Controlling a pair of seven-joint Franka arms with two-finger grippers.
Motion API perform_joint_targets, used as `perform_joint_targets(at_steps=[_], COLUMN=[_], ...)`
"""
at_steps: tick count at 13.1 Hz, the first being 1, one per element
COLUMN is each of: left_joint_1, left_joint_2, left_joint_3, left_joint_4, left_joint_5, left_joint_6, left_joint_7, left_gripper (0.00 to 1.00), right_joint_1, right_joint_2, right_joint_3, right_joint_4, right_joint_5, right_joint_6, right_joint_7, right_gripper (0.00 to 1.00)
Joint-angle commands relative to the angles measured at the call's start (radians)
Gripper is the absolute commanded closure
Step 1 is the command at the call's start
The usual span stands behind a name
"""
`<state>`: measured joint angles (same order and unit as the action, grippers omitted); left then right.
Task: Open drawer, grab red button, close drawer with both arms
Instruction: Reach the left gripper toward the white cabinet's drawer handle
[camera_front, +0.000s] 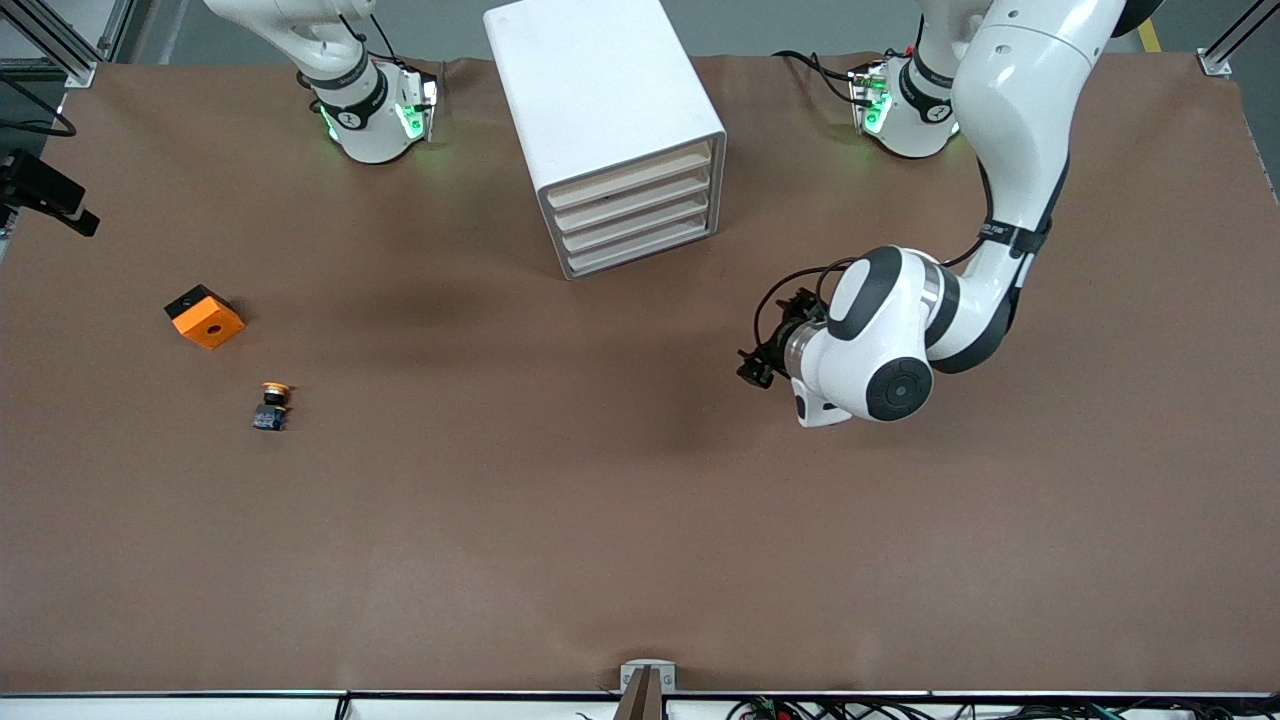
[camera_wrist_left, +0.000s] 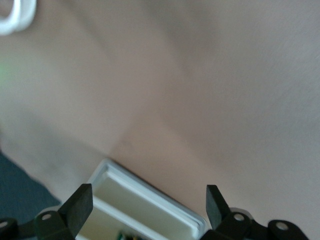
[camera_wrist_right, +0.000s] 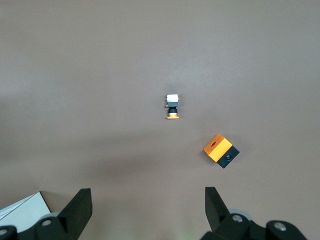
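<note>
one brown table (camera_front: 640, 520), bearing all below.

two white arms. left arm (camera_front: 1010, 150) reaches from its base down over the table and bends at the elbow. right arm (camera_front: 350, 90) waits; only its base, lower links and gripper show in the front view.

one white cabinet (camera_front: 600, 90), standing between the two bases, its front turned toward the left arm's end. a white-rimmed cream corner (camera_wrist_left: 150, 200) shows low in the left wrist view; whether it is a drawer or the cabinet's edge cannot be told.

four drawers (camera_front: 630, 210) with cream fronts, stacked in the cabinet and all pushed in flush in the front view. which is the task's own cannot be told.

two black grippers. left gripper (camera_front: 755, 365) (camera_wrist_left: 148, 190) hangs over bare table off the cabinet's front corner, claw wide, holding nothing. right gripper (camera_wrist_right: 147, 192) is up over the right arm's end of the table, claw wide, holding nothing.

one orange cube (camera_front: 205, 318) (camera_wrist_right: 220, 150) with a hole, at the right arm's end.

one yellow-capped button (camera_front: 272, 405) (camera_wrist_right: 172, 106), lying near the cube and nearer the front camera.
</note>
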<state>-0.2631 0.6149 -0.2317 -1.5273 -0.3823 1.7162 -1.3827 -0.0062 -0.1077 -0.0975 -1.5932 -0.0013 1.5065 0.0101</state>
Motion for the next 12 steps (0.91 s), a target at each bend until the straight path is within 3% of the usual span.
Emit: perform_joint_targets(at_steps=[1,6,12], left_joint_1=[-0.008,0.002,-0.027], left_joint_2=[0.052,0.14,0.21], left_joint_3=[-0.001,0.002,0.0], left_joint_4=[0.05,0.095,0.096], left_joint_5=[-0.084,-0.266,-0.403], left_joint_6=[-0.036,-0.197,-0.274], left_joint_7=[-0.161,-0.426,-0.711], left_gripper=[0.0,0.0,0.0], right_joint_1=[0.002,0.002,0.002], right_joint_2=[-0.024,-0.024,-0.024], right_joint_3=[0.002,0.002,0.002], right_joint_4=[-0.022,-0.022,-0.022], right_joint_5=[-0.013,-0.009,-0.003], right_joint_6=[0.004,0.008,0.018], right_joint_7=[-0.004,-0.004,-0.004], right_gripper=[0.0,0.0,0.0])
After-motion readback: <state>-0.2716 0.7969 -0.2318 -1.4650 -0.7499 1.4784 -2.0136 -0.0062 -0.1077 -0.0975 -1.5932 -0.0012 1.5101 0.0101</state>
